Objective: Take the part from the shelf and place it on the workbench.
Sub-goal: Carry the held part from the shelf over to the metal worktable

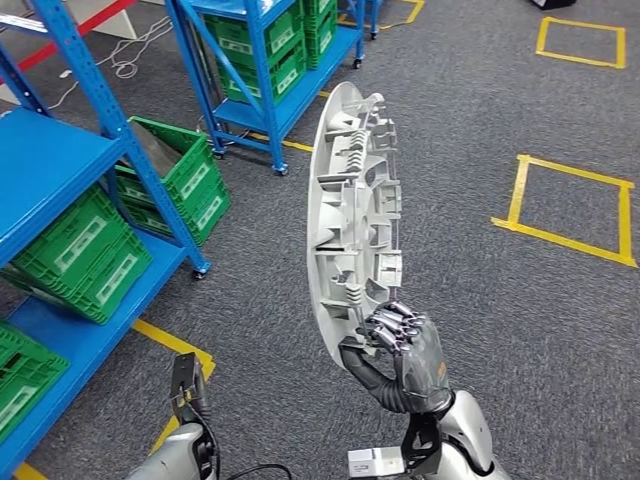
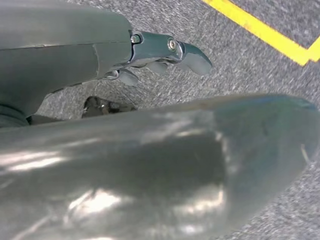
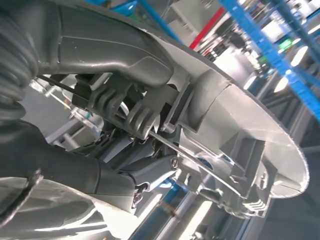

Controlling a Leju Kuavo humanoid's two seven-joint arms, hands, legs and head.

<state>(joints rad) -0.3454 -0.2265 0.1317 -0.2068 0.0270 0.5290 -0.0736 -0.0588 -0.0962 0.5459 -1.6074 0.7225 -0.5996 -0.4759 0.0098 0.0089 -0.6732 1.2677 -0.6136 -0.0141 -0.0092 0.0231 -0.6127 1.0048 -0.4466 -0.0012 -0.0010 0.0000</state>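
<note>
The part, a grey round ribbed cover, stands on edge, long axis rising up and away from the right hand, which grips its lower rim. The left hand hangs over carpet, fingers loosely extended, holding nothing. Blue shelf lies left.

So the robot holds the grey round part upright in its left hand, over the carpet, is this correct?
Not quite: the right hand holds the part, not the left. The head view shows it gripping the lower edge, with the part upright over the carpet. The left hand hangs over the floor holding nothing.
</note>
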